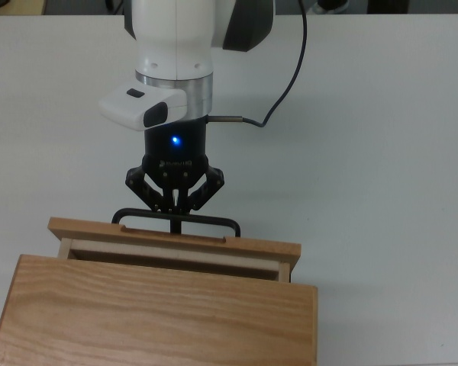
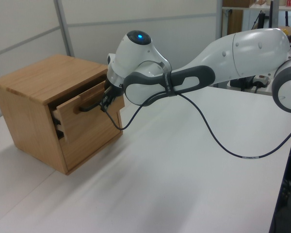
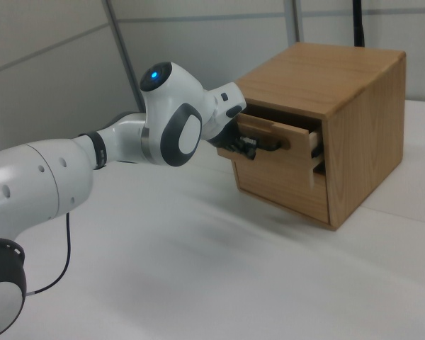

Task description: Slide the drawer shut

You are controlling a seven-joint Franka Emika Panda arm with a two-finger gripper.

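The drawer [image 1: 214, 245] is a light wooden box that sticks out only a little from the top of the wooden cabinet [image 1: 153, 320]. Its black bar handle [image 1: 137, 216] runs along the front panel. My gripper [image 1: 175, 212] is shut, its joined fingertips crossing the middle of the handle and pointing at the panel. In the left view the drawer [image 2: 85, 124] shows a narrow gap at its side, with the gripper [image 2: 105, 104] at the handle [image 2: 87, 106]. The right view shows the gripper [image 3: 246, 148] against the drawer [image 3: 280, 133] front.
The cabinet [image 2: 34, 82] stands on a white table [image 1: 382, 191]. A black cable [image 1: 286, 88] hangs from my wrist over the table. A lower drawer front [image 2: 89, 138] sits flush below. A wall with metal posts runs behind the table.
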